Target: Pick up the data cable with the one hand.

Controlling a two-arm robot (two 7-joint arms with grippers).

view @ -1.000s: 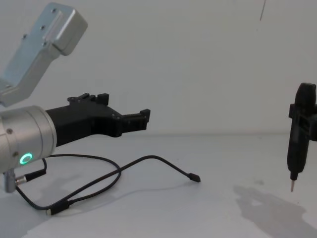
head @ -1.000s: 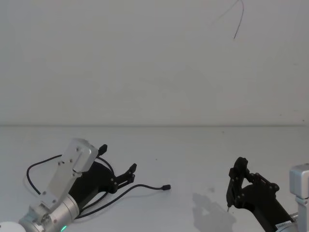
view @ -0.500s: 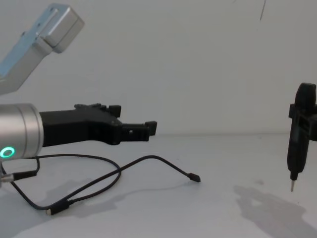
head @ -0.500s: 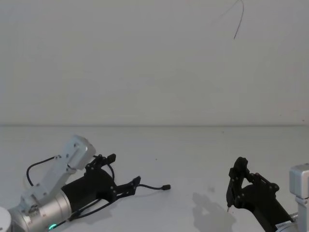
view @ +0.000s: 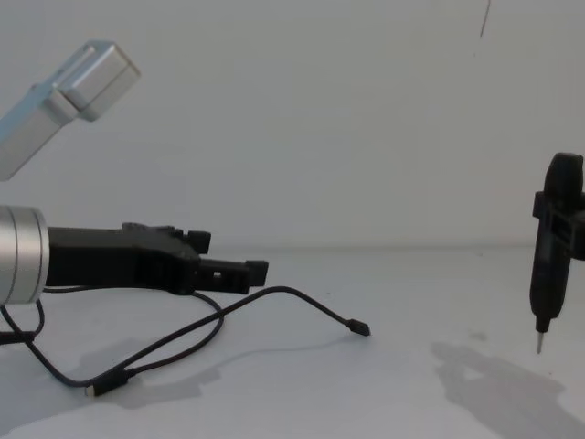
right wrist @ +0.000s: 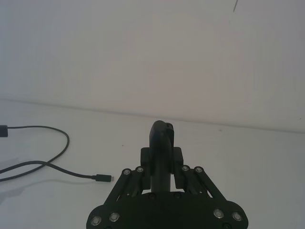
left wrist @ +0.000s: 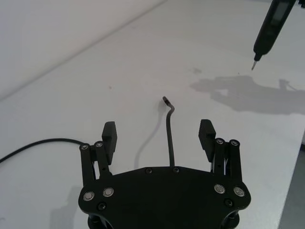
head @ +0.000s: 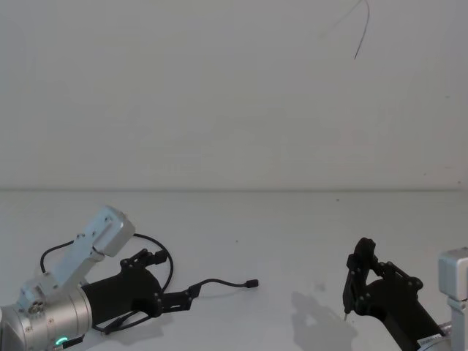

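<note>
Over on the left, the left gripper (left wrist: pixel 158 129) lies stretched out low over the table (head: pixel 292 219), almost level, with its silver wrist back at the left edge. Its jaws are spread wide. The cable (view: pixel 292 293) runs right up between them. In the left wrist view the cord passes down the middle of the gap toward the palm, with a jaw on either side and neither one pressing on it. Whether the gripper touches the cord underneath, I cannot tell.

The cable lies on the table, with part of it arching up off the surface. From the gripper it curves out toward the middle of the table and ends in a small black plug (view: pixel 359 327) a little beyond the jaw tips. The rest of it loops back beneath the arm, and a second plug (view: pixel 96 390) lies nearer the front on the left.

Well apart on the right, the right gripper (right wrist: pixel 161 160) hangs above the table with its jaws pinched on a slim black tool (view: pixel 553 247). The tool stands upright, its metal tip pointing down and clear of the table, and its shadow falls on the surface below. A plain pale wall (head: pixel 219 88) stands behind it all.
</note>
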